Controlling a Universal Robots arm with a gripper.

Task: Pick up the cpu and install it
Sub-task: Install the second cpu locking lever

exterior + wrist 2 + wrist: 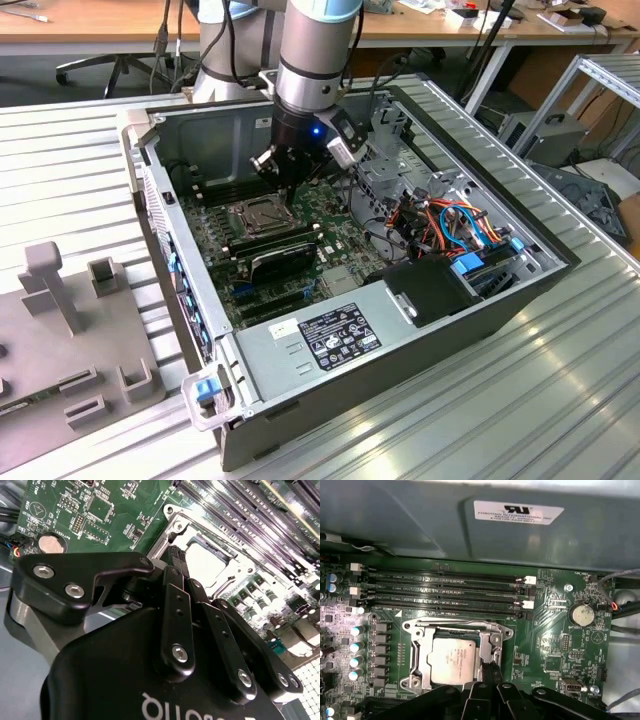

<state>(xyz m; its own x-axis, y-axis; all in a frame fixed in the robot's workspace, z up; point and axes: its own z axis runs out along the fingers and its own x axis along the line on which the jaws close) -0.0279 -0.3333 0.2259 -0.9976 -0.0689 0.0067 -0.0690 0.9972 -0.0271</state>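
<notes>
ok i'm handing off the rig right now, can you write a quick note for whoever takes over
Hand: low inside the open computer case, just over the edge of the socket; it is shut, with nothing in it.
Cpu: lying flat within the socket's metal frame on the motherboard, silver top up.
Done: cpu picked up and brought to the socket, where it appears placed.
Left: confirm the cpu is fully seated.
</notes>
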